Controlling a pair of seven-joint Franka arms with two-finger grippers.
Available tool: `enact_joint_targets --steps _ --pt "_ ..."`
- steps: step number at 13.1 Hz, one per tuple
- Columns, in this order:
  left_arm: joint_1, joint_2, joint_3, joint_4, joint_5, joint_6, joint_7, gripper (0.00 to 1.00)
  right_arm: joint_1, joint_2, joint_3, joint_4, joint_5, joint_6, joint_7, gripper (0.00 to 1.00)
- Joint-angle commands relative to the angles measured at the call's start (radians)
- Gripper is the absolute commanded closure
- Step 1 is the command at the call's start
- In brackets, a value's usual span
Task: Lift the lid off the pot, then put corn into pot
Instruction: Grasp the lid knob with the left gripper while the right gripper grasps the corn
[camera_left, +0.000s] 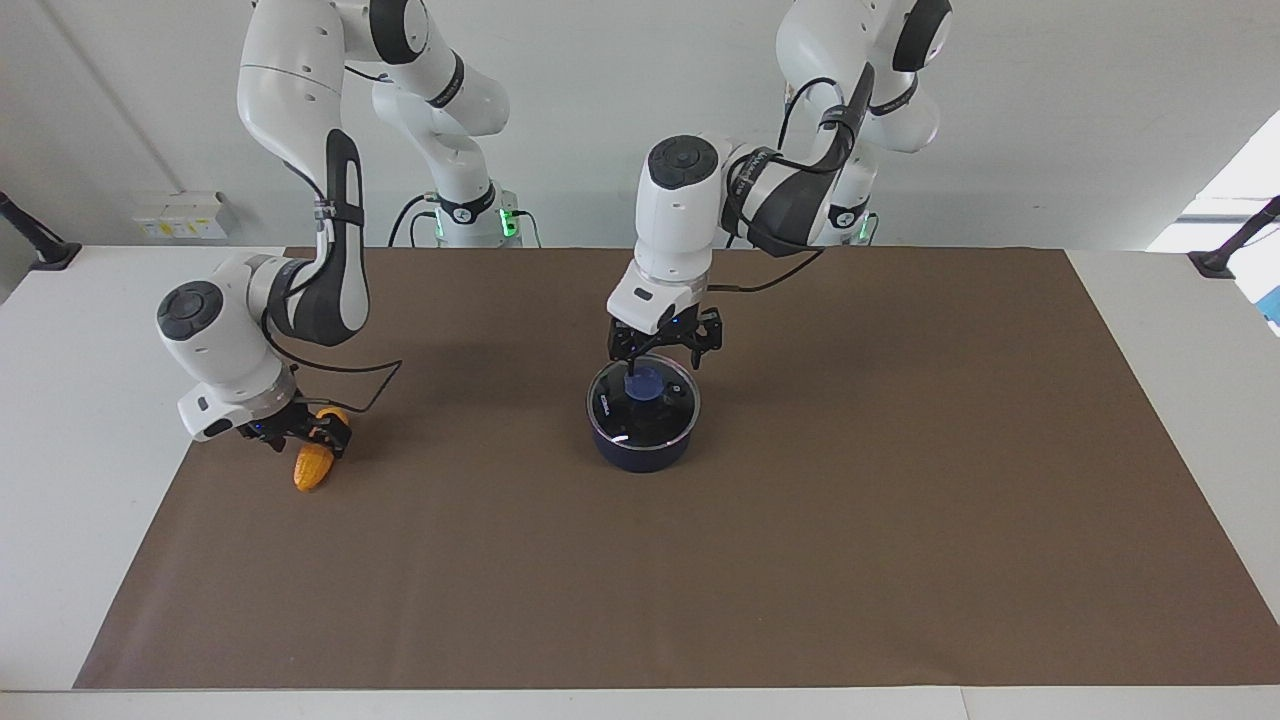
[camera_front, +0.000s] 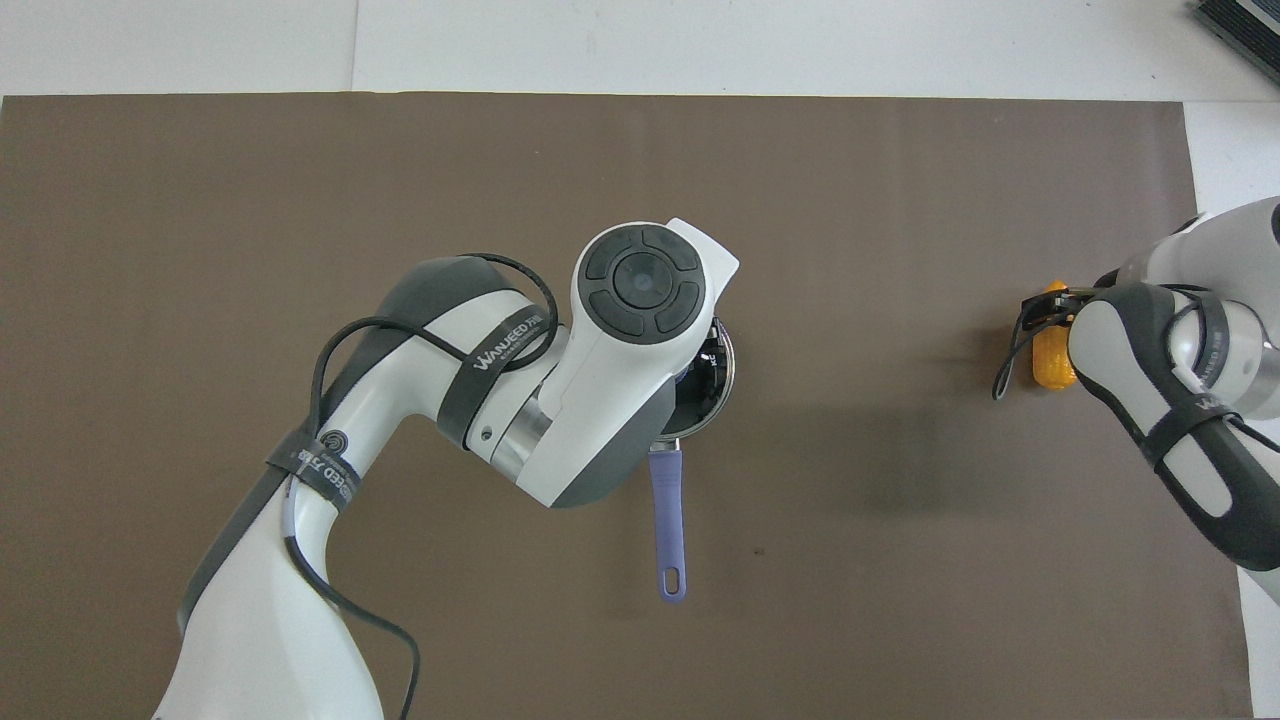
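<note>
The navy pot (camera_left: 640, 452) stands mid-table with the glass lid (camera_left: 668, 415) on it and the blue knob (camera_left: 648, 384) at the lid's centre. My left gripper (camera_left: 648, 376) is above the knob, right over the lid. In the overhead view the left hand covers most of the pot; the lid's rim (camera_front: 723, 385) and the long blue handle (camera_front: 668, 520), which points toward the robots, show. The orange-yellow corn (camera_left: 312, 468) lies at the right arm's end of the table. My right gripper (camera_left: 300, 437) is down at the corn's middle. The corn also shows in the overhead view (camera_front: 1052, 365).
A brown mat (camera_left: 900, 500) covers the table; white tabletop (camera_left: 60, 450) shows at both ends. A black clamp mount (camera_left: 1225, 255) stands at each of the table's corners nearest the robots.
</note>
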Motion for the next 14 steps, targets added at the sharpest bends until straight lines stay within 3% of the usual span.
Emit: enact_joint_targets --steps 1,3,4,6,7,9,10,14 --pt "-0.032 0.023 0.017 0.026 0.014 0.007 -0.046 0.00 0.001 0.004 0.004 -0.019 0.006 0.054 0.002 0.00" --pt "-0.041 0.038 0.017 0.028 0.018 0.020 -0.054 0.00 0.001 0.004 0.004 -0.019 0.005 0.058 -0.006 0.00" --pt "-0.044 0.060 0.020 0.031 0.021 0.018 -0.066 0.00 0.001 0.004 0.004 -0.019 0.006 0.058 -0.008 0.07" --pt "-0.062 0.099 0.023 0.075 0.031 0.009 -0.082 0.00 0.002 0.004 0.004 -0.019 0.006 0.057 -0.008 0.42" --pt "-0.061 0.100 0.023 0.074 0.031 0.010 -0.083 0.00 0.002 0.004 0.004 -0.019 0.005 0.057 -0.009 0.55" --pt "-0.052 0.100 0.022 0.067 0.020 0.020 -0.082 0.00 0.002 0.005 0.004 -0.022 0.005 0.051 -0.021 0.93" --pt "-0.049 0.100 0.022 0.067 0.015 0.021 -0.082 0.00 0.002 0.005 0.004 -0.025 0.005 0.051 -0.021 1.00" --pt "-0.049 0.106 0.022 0.063 0.011 0.024 -0.082 0.00 0.028 0.010 0.004 -0.016 -0.012 0.041 -0.023 1.00"
